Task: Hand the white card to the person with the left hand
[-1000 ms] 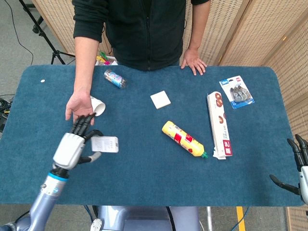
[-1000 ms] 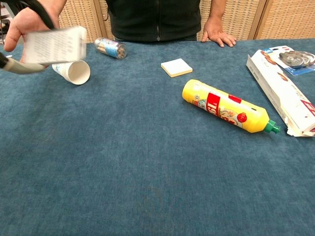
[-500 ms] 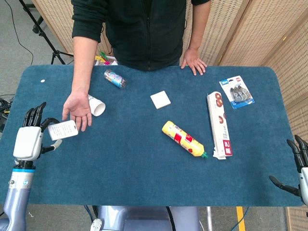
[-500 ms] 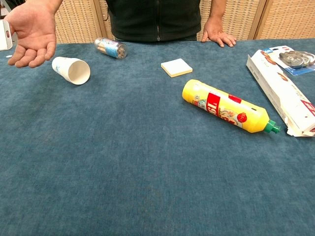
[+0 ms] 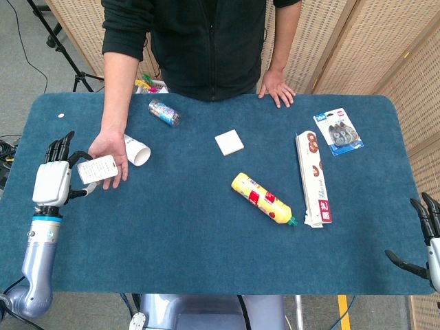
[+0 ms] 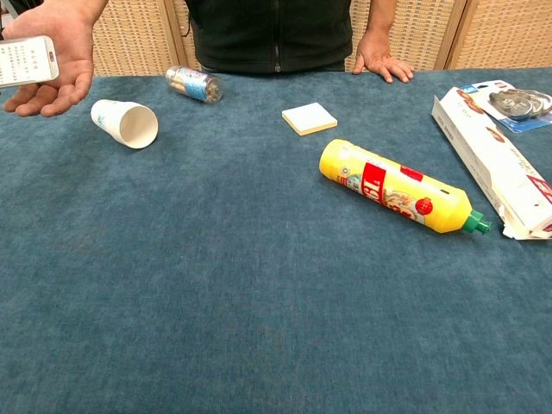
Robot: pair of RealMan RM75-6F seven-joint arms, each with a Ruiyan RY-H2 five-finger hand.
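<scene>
We see the white card [image 5: 95, 169] over the left side of the blue table [image 5: 206, 254], up in the air, with little printed lines on its face. One end of the card is held by the robot's left hand [image 5: 55, 180], which pinches it between its thumb and a finger while its other dark fingers point up and apart. The other end of the card lies on the person's open hand [image 5: 110, 150], which is turned palm up with the fingers curled a little. In the chest view the card [image 6: 28, 60] shows at the far left edge, lying across that same palm [image 6: 56, 52], and the robot's hand is out of the picture there. Just beside the person's hand a white paper cup [image 5: 137, 151] lies on its side on the table. A small clear jar [image 5: 164, 111] with colored print lies on its side farther back, near the person's body. A white square pad [image 5: 229, 142] sits flat near the middle of the table. A yellow bottle [image 5: 265, 199] with a red label and a green cap lies on its side in front of the pad. A long white box [image 5: 314, 179] lies to the right of the bottle, and a blue pack [image 5: 338, 133] lies near the box's far end. The person's other hand [image 5: 277, 87] rests on the far edge of the table. The robot's right hand [image 5: 427, 237] is at the right edge of the head view, holding nothing, with its fingers spread apart.
</scene>
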